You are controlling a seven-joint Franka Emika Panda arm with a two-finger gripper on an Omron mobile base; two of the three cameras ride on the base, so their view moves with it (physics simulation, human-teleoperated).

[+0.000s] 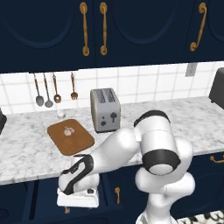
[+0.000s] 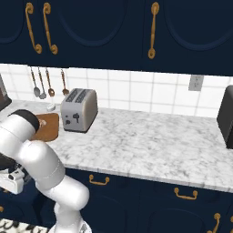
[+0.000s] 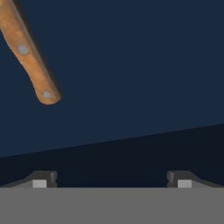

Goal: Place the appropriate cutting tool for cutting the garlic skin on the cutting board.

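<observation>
four utensils [image 1: 54,90] hang on the far-left wall | one cutting board [image 1: 78,141] left on the counter, bearing one garlic [image 1: 68,131] | one toaster [image 1: 105,109] just right of it | knife [image 3: 29,54]: wooden handle slants from upper left in the hand view, butt toward lower right, blade cropped | gripper [image 3: 112,180] low before the dark cabinets, jaws spread wide, grasping nothing

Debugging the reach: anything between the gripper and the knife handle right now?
Nothing visible. In the hand view the knife handle lies up and to the left of the open gripper, against flat dark blue, with nothing between them. The handle sits off the gripper's line, so the jaws aren't around it.
</observation>
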